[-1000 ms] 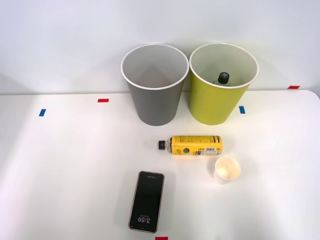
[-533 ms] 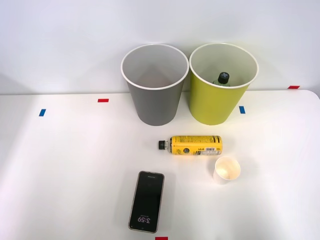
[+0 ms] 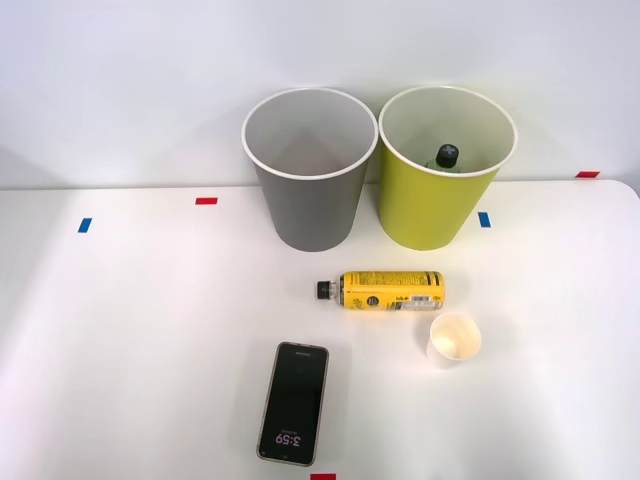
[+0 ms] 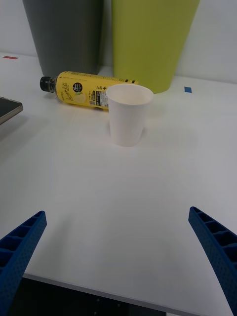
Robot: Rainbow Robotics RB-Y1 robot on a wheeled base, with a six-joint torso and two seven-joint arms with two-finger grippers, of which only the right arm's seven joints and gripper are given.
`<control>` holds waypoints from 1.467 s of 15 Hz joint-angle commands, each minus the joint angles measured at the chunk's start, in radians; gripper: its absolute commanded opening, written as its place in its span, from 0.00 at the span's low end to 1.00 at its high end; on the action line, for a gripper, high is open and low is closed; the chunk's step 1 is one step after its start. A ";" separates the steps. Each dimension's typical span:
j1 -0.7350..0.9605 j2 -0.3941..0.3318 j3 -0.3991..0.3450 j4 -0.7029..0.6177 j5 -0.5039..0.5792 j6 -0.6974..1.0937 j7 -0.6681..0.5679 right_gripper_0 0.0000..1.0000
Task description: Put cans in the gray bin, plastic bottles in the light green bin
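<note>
Lab: tape-marked white table (image 3: 120,330)

The right gripper (image 4: 118,261) is hovering low over the bench (image 4: 123,197); its blue ribbed fingers (image 4: 19,252) are spreading wide apart.

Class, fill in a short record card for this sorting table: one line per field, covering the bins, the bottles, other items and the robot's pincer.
gray bin: upright, nothing seen inside
light green bin: upright beside the gray one, black-capped bottle inside
yellow bottle: lying on its side on the table, before the bins, black cap toward the robot's left
paper cup: upright, near the yellow bottle
phone: flat, screen lit
right pincer: open, low over the table, facing the cup, holding nothing
</note>
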 commanded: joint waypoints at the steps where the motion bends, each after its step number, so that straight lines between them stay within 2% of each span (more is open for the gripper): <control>1: 0.000 0.000 0.000 0.000 0.000 0.000 0.000 1.00; 22: 0.000 0.000 0.000 0.000 0.000 0.000 0.000 1.00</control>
